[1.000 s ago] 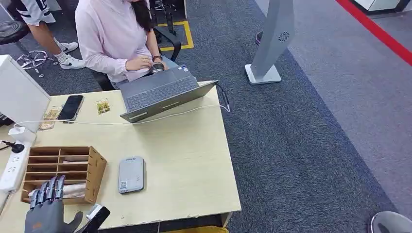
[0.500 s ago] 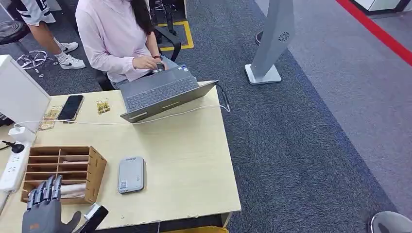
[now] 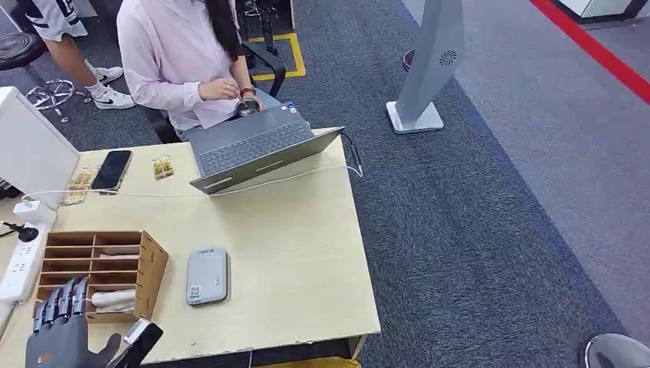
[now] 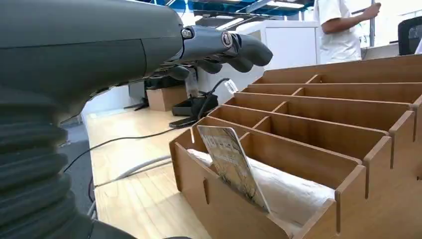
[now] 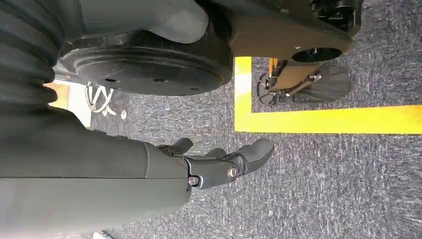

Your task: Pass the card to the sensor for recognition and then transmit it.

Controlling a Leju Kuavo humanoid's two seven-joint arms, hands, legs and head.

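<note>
Card is seen in the left wrist view, propped tilted in the nearest slot of the wooden organizer; the left hand is held above, empty, fingers apart. From the head view, this hand is placed at the organizer's near edge, beside the grey sensor on the table. In the right wrist view, the right hand hangs open over carpet.

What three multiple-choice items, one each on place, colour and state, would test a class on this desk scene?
1. Where does the printed card stand?
A. on the laptop
B. in the wooden slotted organiser's near compartment
C. on the floor

2. What colour is the flat rounded sensor pad?
A. red
B. yellow
C. grey

3. What is the left hand doing?
A. holding nothing, fingers apart
B. pinching the card
C. pressing the pad

Answers: 1 B, the left wrist view shows it leaning there; 2 C, head view; 3 A, nothing in it.
</note>
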